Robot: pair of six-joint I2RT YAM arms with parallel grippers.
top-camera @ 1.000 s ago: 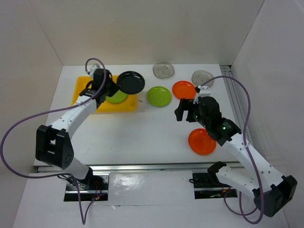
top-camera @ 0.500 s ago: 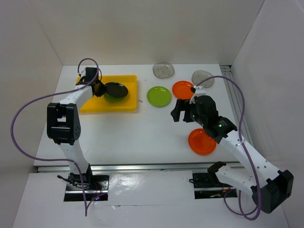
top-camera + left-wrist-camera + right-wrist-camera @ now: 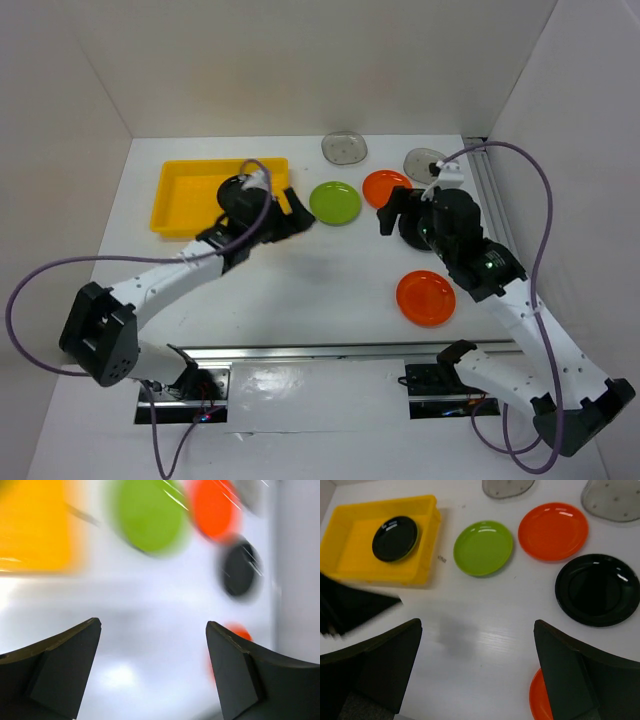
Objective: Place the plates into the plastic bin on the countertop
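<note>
Lying beside left hand (image 3: 151, 625): plastic bin (image 3: 188, 196)

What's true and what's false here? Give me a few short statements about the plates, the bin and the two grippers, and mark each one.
1. A black plate lies in the yellow bin. True.
2. The green plate is inside the bin. False: it lies on the table beside the bin.
3. The left gripper holds a plate. False: it is open and empty.
4. The right gripper is open. True.
</note>
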